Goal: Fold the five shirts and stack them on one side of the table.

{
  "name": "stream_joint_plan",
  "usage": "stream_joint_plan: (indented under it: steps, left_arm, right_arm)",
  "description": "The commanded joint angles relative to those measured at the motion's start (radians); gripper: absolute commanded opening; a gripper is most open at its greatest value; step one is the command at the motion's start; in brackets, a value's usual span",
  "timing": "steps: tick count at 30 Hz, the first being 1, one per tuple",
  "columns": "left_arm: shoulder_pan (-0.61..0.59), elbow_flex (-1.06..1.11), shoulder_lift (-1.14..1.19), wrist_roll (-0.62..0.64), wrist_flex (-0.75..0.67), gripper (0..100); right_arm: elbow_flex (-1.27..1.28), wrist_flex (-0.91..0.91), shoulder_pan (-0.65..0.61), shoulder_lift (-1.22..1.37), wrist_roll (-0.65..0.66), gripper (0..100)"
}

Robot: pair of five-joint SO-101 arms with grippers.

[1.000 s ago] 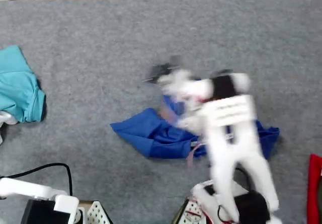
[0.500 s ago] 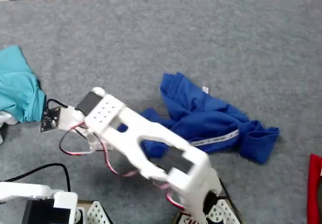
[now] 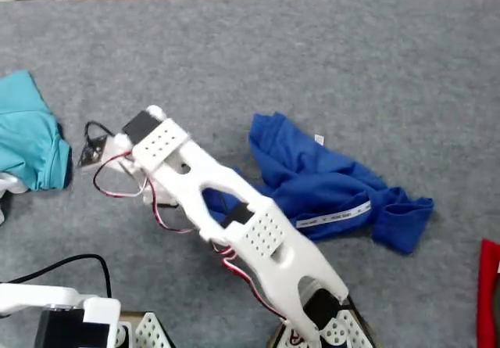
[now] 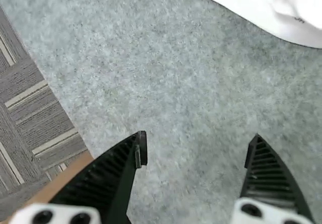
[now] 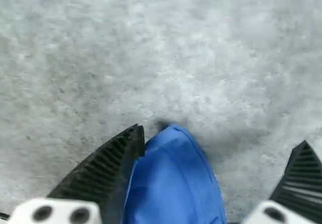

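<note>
Lying crumpled on the gray table [image 3: 351, 59], the blue shirt [image 3: 328, 184] sits well apart from the teal shirt [image 3: 27, 141]. Its long axis runs away from that shirt, slanting toward the arms' bases. A peaked corner forms the end nearer the teal shirt, a bunched fold the farther end. It is deep blue and heavily creased, with a white printed tape and a small white tag showing. The right pincer [image 5: 221, 136] is released, jaws wide, with a blue fold between them unpinched. The left pincer [image 4: 199, 135] is likewise released, holding nothing above bare table. Since half a second ago the right arm [image 3: 234, 207] has swung its tip away from the bases, staying near the teal shirt; the blue shirt has kept its shape.
</note>
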Motion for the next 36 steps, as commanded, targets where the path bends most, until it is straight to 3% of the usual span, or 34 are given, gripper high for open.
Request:
stream_joint_plan:
  steps: [1,9,19,29,36]
  left_arm:
    - [-0.008,-0.003,-0.030,-0.009,-0.032,32]
    - [-0.011,-0.009,-0.031,-0.009,-0.031,32]
    - [-0.012,-0.009,-0.031,-0.009,-0.029,32]
    - [-0.014,-0.009,-0.031,-0.009,-0.029,32]
    - [-0.014,-0.009,-0.031,-0.009,-0.029,32]
  right_arm:
    - [-0.041,0.020,0.010,-0.025,-0.012,42.8]
    - [0.025,0.017,-0.013,0.022,-0.075,40.6]
    - [0.018,0.017,-0.010,0.071,-0.081,10.8]
    - [-0.022,0.021,0.008,0.062,-0.127,9.4]
    - [-0.021,0.021,0.074,-0.035,-0.147,0.6]
